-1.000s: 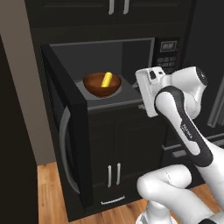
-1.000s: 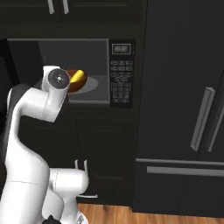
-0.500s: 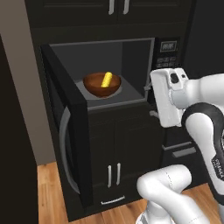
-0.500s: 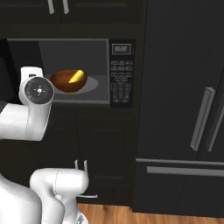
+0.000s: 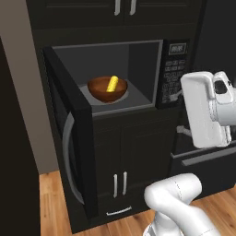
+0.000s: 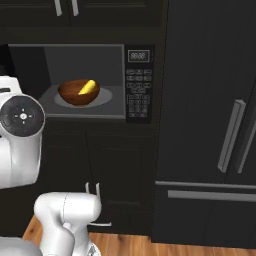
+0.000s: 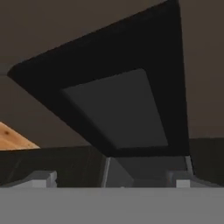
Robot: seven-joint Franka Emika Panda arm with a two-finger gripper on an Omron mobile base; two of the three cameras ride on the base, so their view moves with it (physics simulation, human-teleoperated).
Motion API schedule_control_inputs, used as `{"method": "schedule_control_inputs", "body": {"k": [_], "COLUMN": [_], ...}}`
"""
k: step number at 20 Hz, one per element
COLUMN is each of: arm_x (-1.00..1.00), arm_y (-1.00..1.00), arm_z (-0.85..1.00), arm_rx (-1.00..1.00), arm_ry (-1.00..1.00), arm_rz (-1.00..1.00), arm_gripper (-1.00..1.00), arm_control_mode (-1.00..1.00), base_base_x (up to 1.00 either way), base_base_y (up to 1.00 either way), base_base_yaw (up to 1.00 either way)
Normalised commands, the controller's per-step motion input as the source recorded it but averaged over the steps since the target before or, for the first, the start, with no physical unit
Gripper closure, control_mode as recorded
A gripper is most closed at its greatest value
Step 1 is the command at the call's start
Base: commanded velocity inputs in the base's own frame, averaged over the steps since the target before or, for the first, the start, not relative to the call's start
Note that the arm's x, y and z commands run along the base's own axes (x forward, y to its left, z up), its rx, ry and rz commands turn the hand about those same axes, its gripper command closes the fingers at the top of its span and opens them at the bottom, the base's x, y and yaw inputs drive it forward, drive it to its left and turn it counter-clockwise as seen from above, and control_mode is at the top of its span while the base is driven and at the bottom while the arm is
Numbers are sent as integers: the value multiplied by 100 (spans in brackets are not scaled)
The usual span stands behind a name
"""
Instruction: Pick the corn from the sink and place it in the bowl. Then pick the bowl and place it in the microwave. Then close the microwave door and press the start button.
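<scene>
The bowl with the corn in it sits already inside the microwave, because the placing part is finished, and the microwave door stands swung wide open, so I judge that the closing of it is my step now. My pincer is spread as wide as it goes and it holds nothing and touches nothing. Its two tips point at the dark glass of the door in front of them, while the bowl is well apart from it, deep in the grey cavity.
</scene>
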Motion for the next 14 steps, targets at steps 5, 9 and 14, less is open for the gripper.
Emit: {"method": "schedule_control_inputs", "body": {"k": [5,9,14], "arm_x": [-100,-96,-76], "arm_y": [0,18,33], "arm_z": [0,0,0], "arm_rx": [0,0,0], "arm_ry": [-2,0,0], "arm_rz": [15,11,9], "arm_gripper": [-100,-100,-100], "arm_control_mode": [-100,-100,-100], "base_base_x": [0,0,0], "base_base_y": [0,0,0], "base_base_yaw": [0,0,0]}}
